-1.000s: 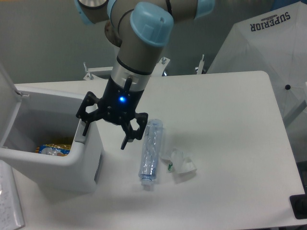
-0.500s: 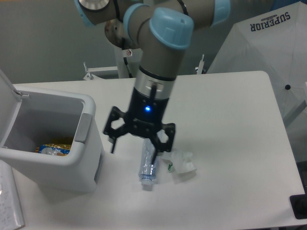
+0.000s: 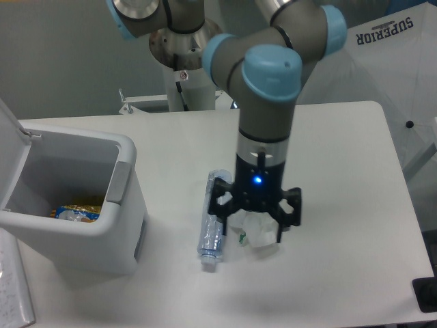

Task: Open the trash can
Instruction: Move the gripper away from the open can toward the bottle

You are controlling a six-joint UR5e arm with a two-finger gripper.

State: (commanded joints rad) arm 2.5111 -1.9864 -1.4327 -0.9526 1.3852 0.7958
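Observation:
The white trash can [image 3: 116,239] stands at the table's left with its lid [image 3: 10,147] swung up and back at the far left edge. A grey push tab [image 3: 119,182] sits on its right rim. Inside I see yellow wrappers and other waste [image 3: 76,209]. My gripper [image 3: 249,231] hangs open well to the right of the can, fingers pointing down, high above a crumpled clear plastic piece [image 3: 258,234]. Nothing is between its fingers.
A clear plastic bottle [image 3: 213,222] lies on the table between the can and the gripper. A white umbrella-like cover [image 3: 382,61] stands at the back right. A white sheet [image 3: 13,287] lies at the front left corner.
The arm has swung right, from beside the trash can's right rim, across the bottle, to above the crumpled plastic. The can stayed open throughout.

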